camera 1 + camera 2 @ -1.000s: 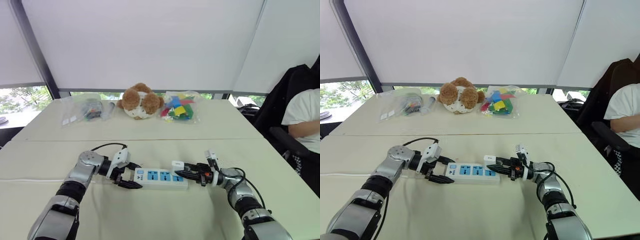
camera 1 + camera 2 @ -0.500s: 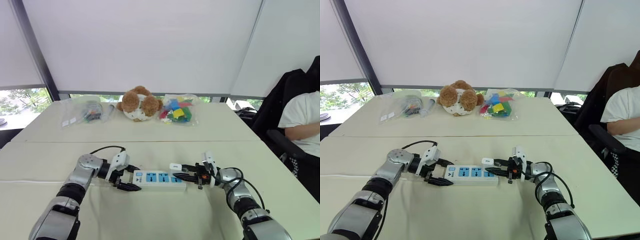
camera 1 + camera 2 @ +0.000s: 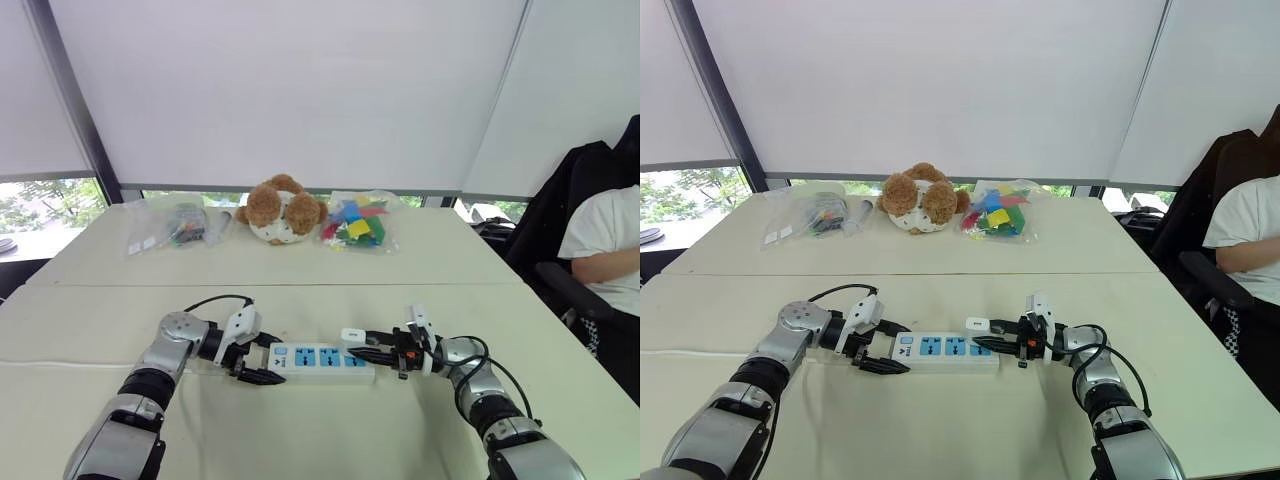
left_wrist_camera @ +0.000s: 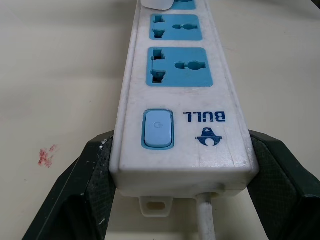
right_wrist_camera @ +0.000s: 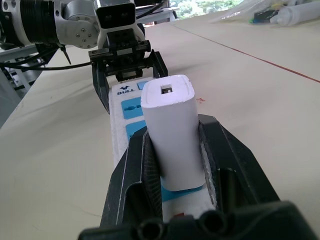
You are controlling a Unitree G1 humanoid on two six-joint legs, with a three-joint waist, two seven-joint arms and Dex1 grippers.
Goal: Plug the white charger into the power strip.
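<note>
On the desk [image 3: 300,430], near the front edge and about mid-width, the strip [image 3: 320,357] is laid parallel to that edge. Its switch end, toward the left edge, is clamped by the left gripper [image 3: 268,358]. The charger [image 3: 351,335] is pinched upright in the right gripper [image 3: 357,343] over the strip's right-end socket.

Diff vs 1.0 s ago:
- The whole picture is shifted, so camera motion is assumed.
- Both grips are unchanged, and the strip is kept at the same spot.
- The charger is seen marginally closer to the strip top. Full seating cannot be confirmed.

Per-view extras:
- Head views: a teddy [image 3: 280,208] and two bags [image 3: 355,222] are seen along the back edge. A seated person [image 3: 605,240] is seen past the right edge.
- Left wrist: both fingers [image 4: 90,190] are pressed flat on the strip's long sides. The switch [image 4: 158,129], two free blue sockets [image 4: 179,66], the cord [image 4: 205,220] and a red smear [image 4: 46,155] on the desk are resolved. Only the charger's edge is caught.
- Right wrist: a port [image 5: 166,90] is shown in the charger's top face. Its base is met by a blue socket face between the fingers, with the left gripper visible at the far end.
</note>
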